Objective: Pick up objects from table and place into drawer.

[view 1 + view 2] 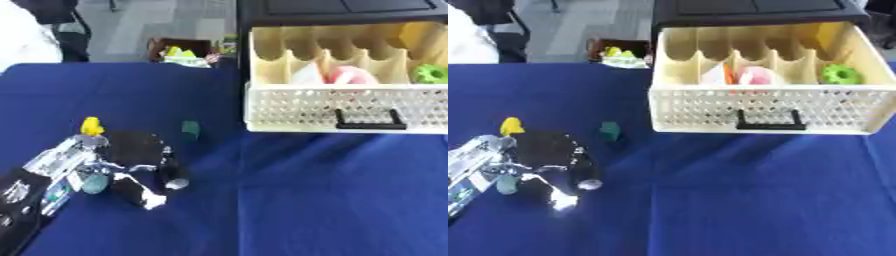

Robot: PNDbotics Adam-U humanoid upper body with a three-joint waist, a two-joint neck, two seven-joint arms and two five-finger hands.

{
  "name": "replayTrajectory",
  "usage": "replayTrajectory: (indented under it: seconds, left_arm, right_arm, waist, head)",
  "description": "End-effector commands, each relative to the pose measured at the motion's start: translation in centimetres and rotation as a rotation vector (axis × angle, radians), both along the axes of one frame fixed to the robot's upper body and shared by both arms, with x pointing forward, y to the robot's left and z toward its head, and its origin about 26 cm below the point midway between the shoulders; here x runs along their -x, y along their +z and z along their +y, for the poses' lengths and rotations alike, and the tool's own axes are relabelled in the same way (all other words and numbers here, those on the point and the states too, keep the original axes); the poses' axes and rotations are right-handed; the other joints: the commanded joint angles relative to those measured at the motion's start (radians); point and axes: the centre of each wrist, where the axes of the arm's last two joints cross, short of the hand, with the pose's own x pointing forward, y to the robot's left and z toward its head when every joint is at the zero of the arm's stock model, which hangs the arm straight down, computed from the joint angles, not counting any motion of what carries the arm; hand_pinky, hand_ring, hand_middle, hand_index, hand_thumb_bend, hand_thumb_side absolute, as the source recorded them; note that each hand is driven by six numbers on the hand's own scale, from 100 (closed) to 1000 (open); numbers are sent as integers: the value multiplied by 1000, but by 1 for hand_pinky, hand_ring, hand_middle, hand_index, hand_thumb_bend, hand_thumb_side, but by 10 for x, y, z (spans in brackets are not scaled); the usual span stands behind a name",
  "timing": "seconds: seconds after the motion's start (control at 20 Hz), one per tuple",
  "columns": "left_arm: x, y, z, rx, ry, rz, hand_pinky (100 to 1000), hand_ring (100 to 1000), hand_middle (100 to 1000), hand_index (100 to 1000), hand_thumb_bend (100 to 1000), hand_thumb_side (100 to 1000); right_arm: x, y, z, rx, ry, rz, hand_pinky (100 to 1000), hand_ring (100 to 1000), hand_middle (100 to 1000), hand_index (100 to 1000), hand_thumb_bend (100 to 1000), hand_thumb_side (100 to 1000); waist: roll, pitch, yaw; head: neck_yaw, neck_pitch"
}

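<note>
My left hand (133,152), black with silver parts, hovers low over the blue table (306,200) at the left, its arm coming in from the lower left corner. A small yellow object (91,126) lies just behind the wrist. Close against the hand's near side shows a teal roundish thing (93,183); I cannot tell whether the hand touches it. A small dark green block (190,129) stands a little to the right of the hand. The cream drawer (763,107) stands pulled open at the back right and holds a pink and white object (750,76) and a green object (839,74). The right hand is out of sight.
The drawer has a perforated front with a black handle (767,121) and slotted dividers, under a black cabinet (754,12). A box with yellow and green items (185,52) sits beyond the table's far edge. Bare blue cloth stretches across the front right.
</note>
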Motion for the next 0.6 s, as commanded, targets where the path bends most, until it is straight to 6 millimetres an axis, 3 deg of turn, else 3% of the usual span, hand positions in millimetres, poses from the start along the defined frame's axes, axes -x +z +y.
replayTrajectory:
  seconds: [0.05, 0.25, 0.6]
  left_arm:
    - [-2, 6, 7, -6, 24, -11, 230, 388, 408, 678, 100, 604]
    - [-1, 9, 8, 2, 20, -15, 218, 380, 396, 663, 100, 524]
    - [-2, 10, 8, 21, 29, -14, 186, 357, 371, 635, 100, 497]
  right_arm:
    - [4, 8, -3, 6, -6, -26, 772, 561, 393, 657, 100, 1000]
    - [4, 7, -3, 5, -6, -23, 774, 562, 394, 657, 100, 1000]
    - [4, 6, -3, 5, -4, -18, 776, 563, 396, 655, 100, 1000]
  waist:
    - [-3, -16, 1]
    - [-2, -16, 3]
    - [-2, -16, 1]
  head:
    - [2, -7]
    - [3, -8]
    - [2, -14]
